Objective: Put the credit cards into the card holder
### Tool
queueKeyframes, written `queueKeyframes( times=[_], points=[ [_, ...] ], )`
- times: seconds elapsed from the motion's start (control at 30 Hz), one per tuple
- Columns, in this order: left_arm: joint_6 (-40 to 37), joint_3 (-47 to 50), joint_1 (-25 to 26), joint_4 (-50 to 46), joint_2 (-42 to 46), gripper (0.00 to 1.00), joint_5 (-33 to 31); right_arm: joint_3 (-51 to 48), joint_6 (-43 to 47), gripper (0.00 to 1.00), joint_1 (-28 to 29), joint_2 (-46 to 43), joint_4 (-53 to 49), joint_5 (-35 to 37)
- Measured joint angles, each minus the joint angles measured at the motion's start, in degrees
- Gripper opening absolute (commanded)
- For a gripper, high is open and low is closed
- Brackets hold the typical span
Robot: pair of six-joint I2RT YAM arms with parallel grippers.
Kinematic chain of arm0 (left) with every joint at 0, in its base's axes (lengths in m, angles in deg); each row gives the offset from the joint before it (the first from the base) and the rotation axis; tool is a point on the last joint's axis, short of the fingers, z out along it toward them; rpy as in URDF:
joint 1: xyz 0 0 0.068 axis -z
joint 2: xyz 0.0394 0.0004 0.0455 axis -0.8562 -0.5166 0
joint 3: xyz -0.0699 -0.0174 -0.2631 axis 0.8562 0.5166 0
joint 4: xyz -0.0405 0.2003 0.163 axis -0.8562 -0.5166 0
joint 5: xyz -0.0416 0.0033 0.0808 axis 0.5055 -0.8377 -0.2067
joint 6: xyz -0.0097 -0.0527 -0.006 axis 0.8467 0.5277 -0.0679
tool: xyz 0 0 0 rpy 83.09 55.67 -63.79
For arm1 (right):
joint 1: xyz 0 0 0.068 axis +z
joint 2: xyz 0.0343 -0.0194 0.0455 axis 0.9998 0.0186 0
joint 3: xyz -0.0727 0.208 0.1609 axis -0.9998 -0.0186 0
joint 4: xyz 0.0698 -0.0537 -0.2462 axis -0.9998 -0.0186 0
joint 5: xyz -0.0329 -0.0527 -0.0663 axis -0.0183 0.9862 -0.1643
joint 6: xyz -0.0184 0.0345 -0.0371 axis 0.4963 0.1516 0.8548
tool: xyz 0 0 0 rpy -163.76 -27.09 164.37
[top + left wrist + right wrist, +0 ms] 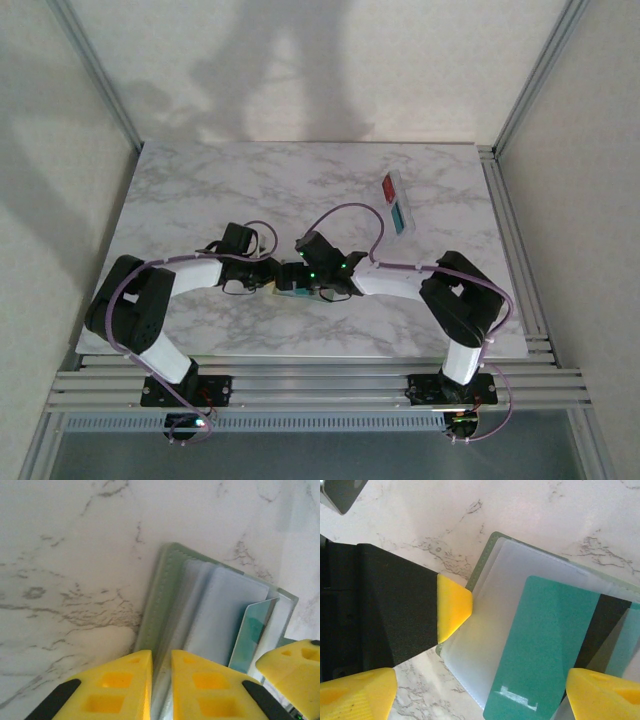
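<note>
**Top view:** the card holder lies near centre on the marble table, where both arms converge. 2 credit cards, red card and loose teal card, lie together at far right.

**Left wrist:** the left gripper is clamped on the open holder's near edge.

**Right wrist:** the right gripper is spread wide, its fingers clear of the striped teal card lying on the holder's clear sleeves.
</note>
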Motion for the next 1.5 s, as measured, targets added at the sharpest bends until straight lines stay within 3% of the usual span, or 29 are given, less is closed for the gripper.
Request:
queueKeyframes(
  times=[0.7,0.97,1.27,1.5],
  points=[
    [6.27,3.85,0.22,0.48,3.43,0.16,-3.34,1.53,-0.85,0.89,-0.39,2.36,1.92,-2.38],
    [6.01,4.72,1.51,-3.15,7.67,0.21,-3.58,-2.91,-2.54,0.89,-1.49,1.16,4.96,-1.11],
    [2.38,-0.35,0.5,-7.8,7.13,0.26,-5.18,-4.5,-2.45,0.89,-1.81,-2.69,4.28,-2.67],
    [0.07,-6.14,-0.31,-7.48,5.55,0.38,-6.21,-0.92,-0.35,0.91,-3.54,-12.81,-4.39,-2.95]
  ],
)
